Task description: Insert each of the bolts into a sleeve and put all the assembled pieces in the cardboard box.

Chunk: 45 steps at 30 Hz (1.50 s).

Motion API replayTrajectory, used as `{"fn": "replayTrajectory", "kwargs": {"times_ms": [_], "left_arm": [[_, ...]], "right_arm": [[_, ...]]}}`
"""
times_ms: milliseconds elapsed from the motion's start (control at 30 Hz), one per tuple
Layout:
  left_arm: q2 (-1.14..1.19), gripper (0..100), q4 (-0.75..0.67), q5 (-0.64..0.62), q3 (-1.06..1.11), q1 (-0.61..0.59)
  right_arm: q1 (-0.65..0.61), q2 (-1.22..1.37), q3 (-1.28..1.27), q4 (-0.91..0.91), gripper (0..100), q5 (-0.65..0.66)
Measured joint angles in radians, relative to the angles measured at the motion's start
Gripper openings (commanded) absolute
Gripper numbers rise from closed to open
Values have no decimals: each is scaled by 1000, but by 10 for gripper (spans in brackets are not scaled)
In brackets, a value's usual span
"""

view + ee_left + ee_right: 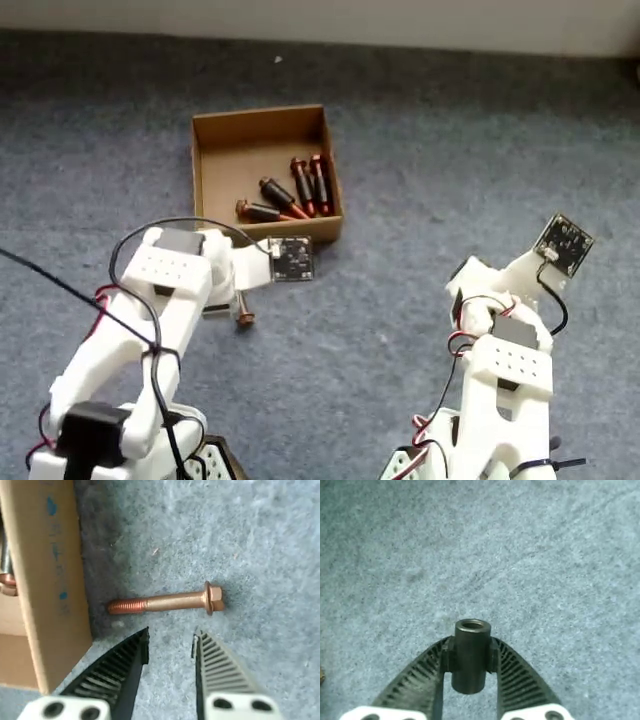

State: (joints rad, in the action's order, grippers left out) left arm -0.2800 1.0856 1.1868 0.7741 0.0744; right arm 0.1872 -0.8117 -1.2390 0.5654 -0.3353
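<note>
With my right gripper (470, 644) clamping the black sleeve (471, 657), I'd lower the open, empty left gripper (171, 634) squarely astride the copper bolt (165, 601), mid-shank.

A copper bolt (165, 601) is lying on speckled blue-grey carpet (260, 540). The box (47, 580) is showing plain brown with small blue marks. The sleeve (471, 655) is looking dull black. The left gripper (171, 642) and right gripper (470, 649) are showing black ribbed fingers on white bases. The pieces (290, 195) are showing black and copper-red.
</note>
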Motion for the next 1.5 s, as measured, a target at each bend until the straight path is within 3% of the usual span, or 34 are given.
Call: {"fn": "replayTrajectory", "kwargs": {"times_ms": [300,700,1033,1167,1367,1500], "left_arm": [[209,168,0,15,-106,26],[224,168,-21,-23,-107,207],[229,168,-60,-28,-107,242],[229,162,-60,-95,-107,249],[229,52,-60,-207,-107,305],[226,30,-63,-238,-89,358]], "right_arm": [[0,0,0,0,4,0],[0,0,0,0,4,0],[0,0,0,0,4,0],[0,0,0,0,4,0],[0,0,0,0,4,0],[0,0,0,0,4,0]]}}
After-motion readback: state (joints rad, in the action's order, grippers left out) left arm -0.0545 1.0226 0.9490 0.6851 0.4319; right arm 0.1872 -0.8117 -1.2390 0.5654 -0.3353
